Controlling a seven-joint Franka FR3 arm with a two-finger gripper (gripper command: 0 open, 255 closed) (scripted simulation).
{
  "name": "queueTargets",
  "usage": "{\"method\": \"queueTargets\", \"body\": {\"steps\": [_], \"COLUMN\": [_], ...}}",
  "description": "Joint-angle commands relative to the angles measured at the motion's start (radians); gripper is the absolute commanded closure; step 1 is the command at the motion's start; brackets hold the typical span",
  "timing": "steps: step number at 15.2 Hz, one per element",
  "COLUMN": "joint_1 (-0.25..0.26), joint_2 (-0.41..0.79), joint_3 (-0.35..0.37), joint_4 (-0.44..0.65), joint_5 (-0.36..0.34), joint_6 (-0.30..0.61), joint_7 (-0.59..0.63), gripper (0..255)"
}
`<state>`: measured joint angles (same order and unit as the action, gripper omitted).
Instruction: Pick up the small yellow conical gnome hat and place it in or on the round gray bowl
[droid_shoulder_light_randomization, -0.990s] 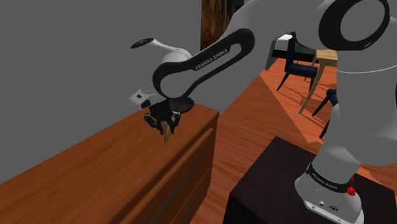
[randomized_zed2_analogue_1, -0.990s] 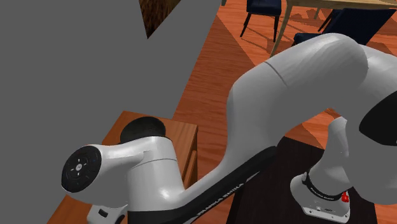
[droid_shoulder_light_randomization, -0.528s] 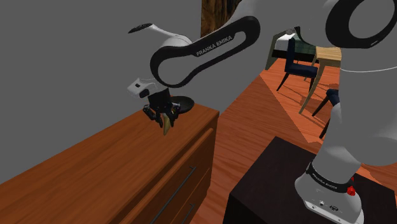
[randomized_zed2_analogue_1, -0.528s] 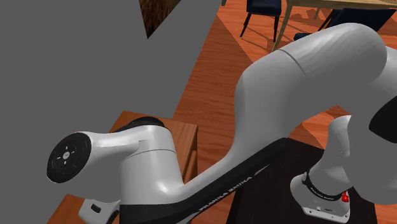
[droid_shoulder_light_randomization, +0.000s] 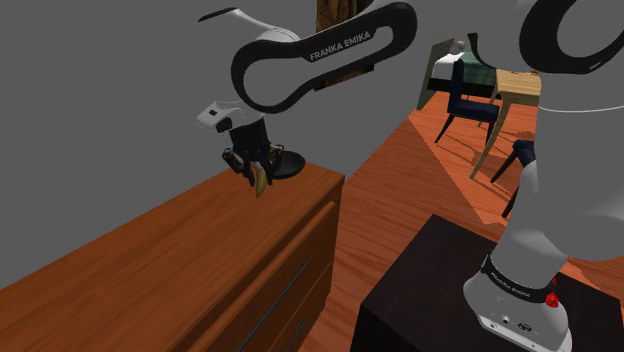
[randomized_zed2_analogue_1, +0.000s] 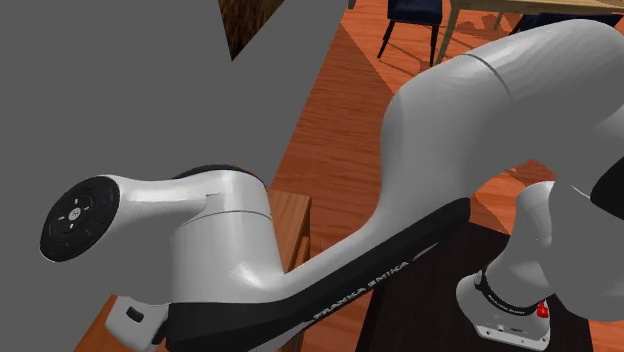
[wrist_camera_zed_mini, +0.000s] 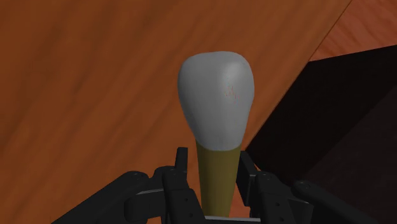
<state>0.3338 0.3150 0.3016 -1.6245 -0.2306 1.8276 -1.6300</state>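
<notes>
Arm (droid_shoulder_light_randomization: 320, 55) reaches up and left in the shoulder view over a wooden dresser (droid_shoulder_light_randomization: 150, 270), with its dark stand (droid_shoulder_light_randomization: 420, 290) on the orange floor (droid_shoulder_light_randomization: 400, 190). A dark bowl (droid_shoulder_light_randomization: 288, 162) sits at the dresser's far end. The gripper (droid_shoulder_light_randomization: 257, 172) hangs above the dresser top, just beside the bowl on that view's left. Its fingers (wrist_camera_zed_mini: 181, 168) are closed on the hat (wrist_camera_zed_mini: 216, 108), the yellow cone clasped between them and the pale grey rounded end pointing away.

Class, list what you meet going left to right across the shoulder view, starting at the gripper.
The gripper holding the yellow hat → dark round bowl → blue chair → light wooden table.
</notes>
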Motion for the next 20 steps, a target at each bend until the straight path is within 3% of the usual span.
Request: {"method": "queueTargets", "body": {"steps": [1, 10, 18, 20], "joint_1": [-0.022, -0.131, -0.213, -0.215], "joint_2": [0.004, 0.086, 0.229, 0.230], "joint_3": [-0.013, -0.077, -0.126, -0.126], "joint_4": [0.013, 0.136, 0.357, 0.333], "joint_5": [0.000, -0.011, -0.019, -0.020], "joint_6": [-0.004, -0.016, -0.070, -0.045], "joint_7": [-0.035, -0.216, -0.370, -0.365], "gripper": [255, 255, 255, 255]}}
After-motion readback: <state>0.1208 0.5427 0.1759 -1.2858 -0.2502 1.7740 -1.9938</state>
